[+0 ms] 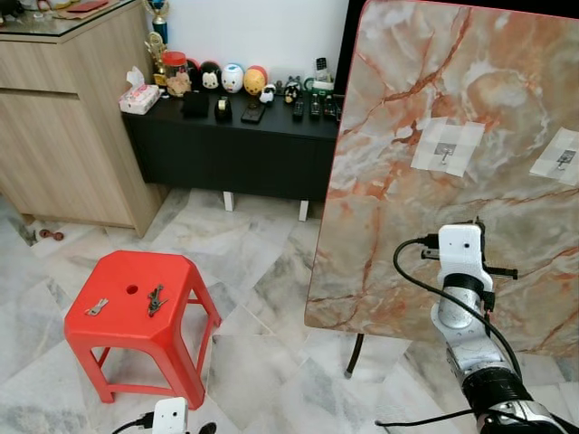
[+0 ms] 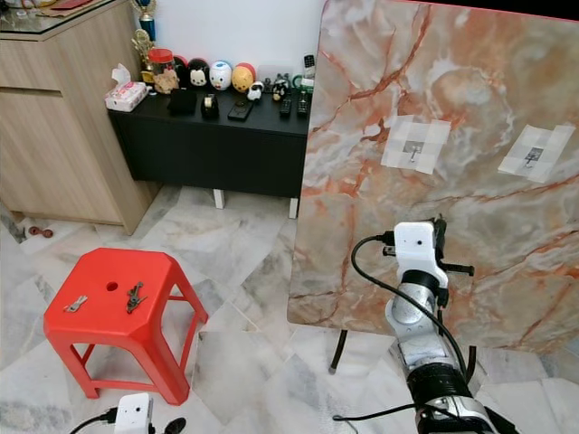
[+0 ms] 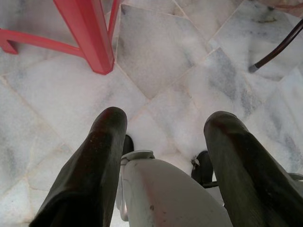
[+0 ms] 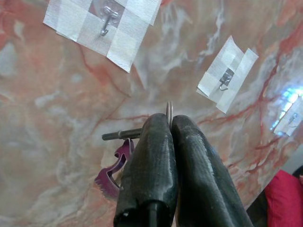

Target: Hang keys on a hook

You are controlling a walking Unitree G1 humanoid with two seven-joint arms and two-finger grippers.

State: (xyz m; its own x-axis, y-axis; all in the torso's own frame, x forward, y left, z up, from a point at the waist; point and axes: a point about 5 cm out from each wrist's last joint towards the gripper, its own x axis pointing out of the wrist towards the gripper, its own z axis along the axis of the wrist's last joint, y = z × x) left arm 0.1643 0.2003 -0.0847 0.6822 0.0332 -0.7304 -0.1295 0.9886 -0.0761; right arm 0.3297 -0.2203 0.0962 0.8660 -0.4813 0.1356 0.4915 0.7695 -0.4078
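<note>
Pinching keys point(image 4: 118, 161), right hand point(image 4: 169, 124) below hooks point(image 4: 108, 20)

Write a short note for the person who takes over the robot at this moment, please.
Right tool: shut on a key ring with keys, raised before the marble board.
Left tool: open, hanging low over the floor beside the red stool.
Two more key sets lie on the stool.
Done: one set picked up.
Left: slip the ring over a taped hook; nothing hangs yet.

glossy marble board point(image 1: 425, 108), red plastic stool point(image 1: 136, 312)
</note>
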